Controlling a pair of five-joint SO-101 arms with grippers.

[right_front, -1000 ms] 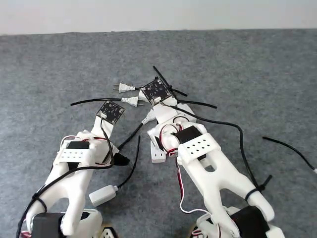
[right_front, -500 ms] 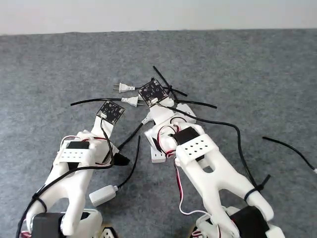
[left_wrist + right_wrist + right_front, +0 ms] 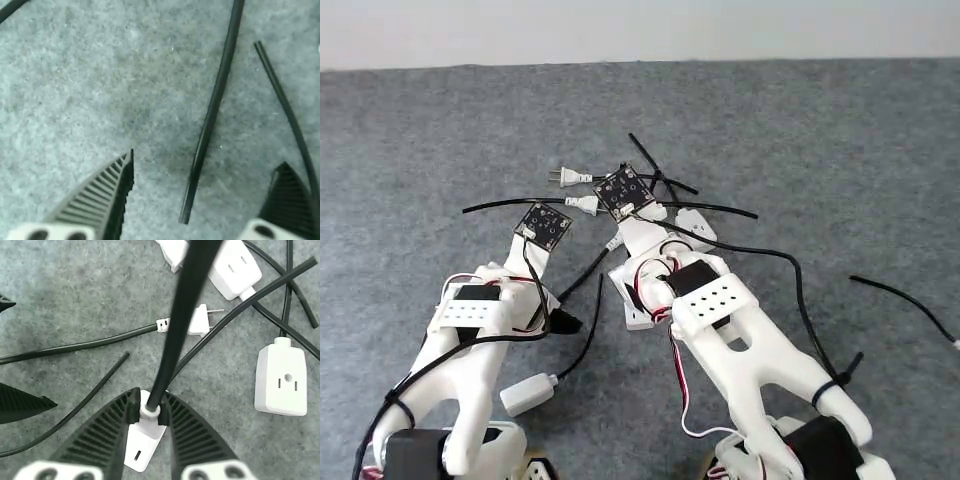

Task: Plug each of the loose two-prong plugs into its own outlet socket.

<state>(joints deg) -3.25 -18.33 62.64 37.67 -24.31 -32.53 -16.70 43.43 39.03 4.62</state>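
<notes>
A white two-prong plug (image 3: 200, 320) on a black cord lies on the grey carpet just beyond my right gripper (image 3: 146, 415). That gripper is shut on a white corded plug above a white socket with a slot in its face, and the thick black cord runs up past the camera. Two white sockets (image 3: 235, 270) (image 3: 280, 375) lie past it. From above, two plugs (image 3: 575, 178) (image 3: 585, 204) rest beside the right arm's wrist (image 3: 625, 190). My left gripper (image 3: 207, 159) is open low over the carpet, straddling a loose black cable end (image 3: 200, 150).
Black cables (image 3: 720, 210) cross the carpet around the plugs. A white socket block (image 3: 638, 312) lies between the arms and a white adapter (image 3: 527, 393) sits near the left arm's base. Another loose cable (image 3: 905, 295) trails at the right.
The right arm's wrist has shifted slightly left and nearer, toward the plugs, uncovering a white socket on its right. The left arm has stayed still.
</notes>
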